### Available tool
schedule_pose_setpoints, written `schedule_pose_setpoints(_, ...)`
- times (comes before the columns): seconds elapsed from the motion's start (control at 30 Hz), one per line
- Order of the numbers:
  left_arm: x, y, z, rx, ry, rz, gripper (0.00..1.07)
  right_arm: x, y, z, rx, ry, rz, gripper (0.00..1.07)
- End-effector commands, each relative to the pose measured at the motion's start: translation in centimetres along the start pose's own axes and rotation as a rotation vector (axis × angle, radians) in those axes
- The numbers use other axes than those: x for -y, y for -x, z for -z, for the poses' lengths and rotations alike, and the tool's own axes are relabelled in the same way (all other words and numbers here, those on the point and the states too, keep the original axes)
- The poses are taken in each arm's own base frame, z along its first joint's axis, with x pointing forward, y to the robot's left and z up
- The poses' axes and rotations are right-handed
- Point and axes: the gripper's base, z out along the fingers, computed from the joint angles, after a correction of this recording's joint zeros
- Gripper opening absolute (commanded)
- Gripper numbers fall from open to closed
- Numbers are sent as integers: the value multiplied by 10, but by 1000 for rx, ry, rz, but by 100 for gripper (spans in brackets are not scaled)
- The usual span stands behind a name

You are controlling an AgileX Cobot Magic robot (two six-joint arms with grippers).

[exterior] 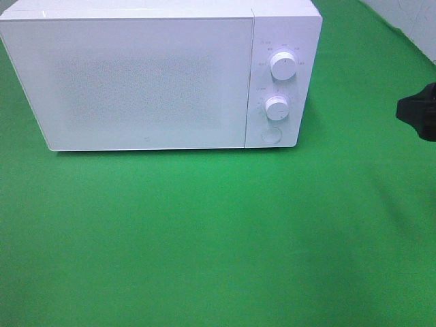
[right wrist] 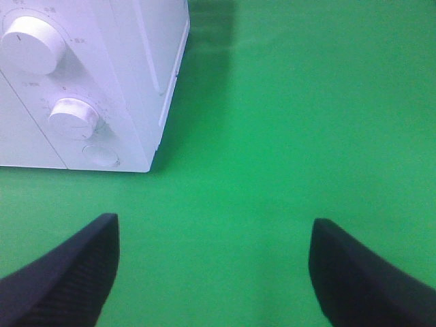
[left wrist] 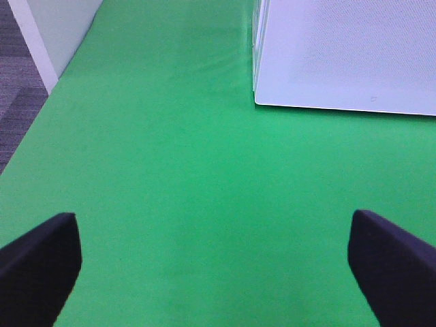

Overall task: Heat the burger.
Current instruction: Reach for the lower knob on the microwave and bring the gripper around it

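A white microwave stands on a green cloth with its door shut. The left gripper hangs over the cloth near the door's left corner, jaws wide and holding nothing. The right gripper hangs near the knobs, jaws also wide and empty. The burger shows in no view.

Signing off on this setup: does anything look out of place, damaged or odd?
Nothing spilled or damaged. The microwave stands upright on the green cloth, door shut. One oddity: no burger shows in any view. The left claw and right claw are open and empty.
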Motion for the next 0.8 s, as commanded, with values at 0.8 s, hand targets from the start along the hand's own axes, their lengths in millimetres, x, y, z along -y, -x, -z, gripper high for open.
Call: schedule_pose_setpoints(0.8,0,-1,2,25,1,0,100,-20,-43,-57,248,-61,85,75)
